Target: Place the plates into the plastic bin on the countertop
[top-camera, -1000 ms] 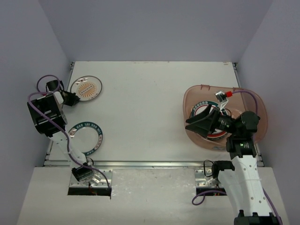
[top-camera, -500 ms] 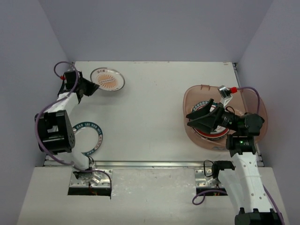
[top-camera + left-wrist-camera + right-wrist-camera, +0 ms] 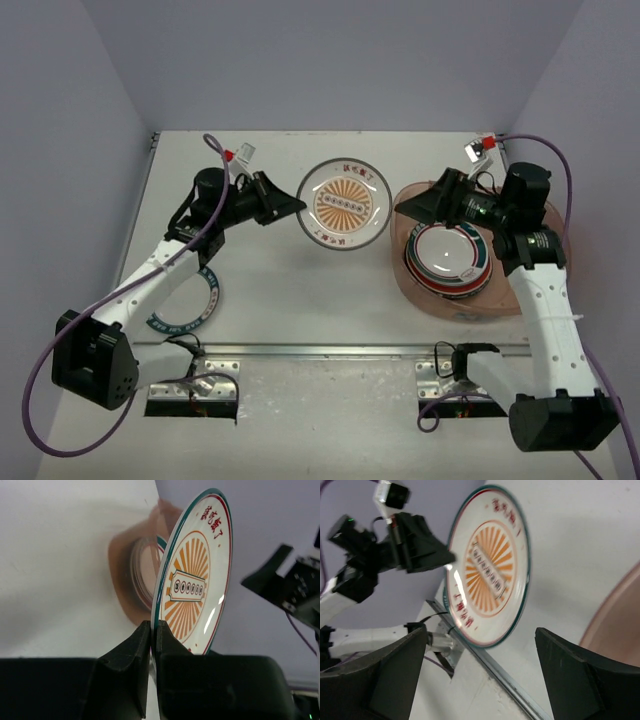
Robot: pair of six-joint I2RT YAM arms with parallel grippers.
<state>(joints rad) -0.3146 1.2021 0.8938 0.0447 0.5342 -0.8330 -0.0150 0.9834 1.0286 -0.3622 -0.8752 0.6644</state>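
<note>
**Orange plate held in the air beside the bin**

We see a flat white countertop (image 3: 300,290) with a metal front edge (image 3: 320,350). Plain lavender-grey walls (image 3: 330,60) close it in on 3 sides. The surface looks clean and matte, with soft shadows under the arms.

The left claw (image 3: 296,207) is clamped on the rim of the orange-centred plate (image 3: 348,203). In the left wrist view, its 2 black fingers (image 3: 131,655) pinch the plate's lower edge. The plate is off the countertop and tilted, with its sunburst face turned up and toward the right arm. It sits near the middle of the far half of the countertop, just beside the left rim of the bin (image 3: 408,282) and not inside it.

The brownish-pink bin sits at the right side of the countertop. It holds a stack of plates (image 3: 447,255), and the top one is white with a red and teal rim. We cannot count the stack.

The right claw (image 3: 410,207) hangs over the bin's left rim, spread wide with nothing in it. Its wrist view shows the orange plate framed between the 2 fingers (image 3: 395,672).

1 teal-rimmed plate (image 3: 200,305) lies flat near the front left of the countertop, partly covered by the left arm.
</note>
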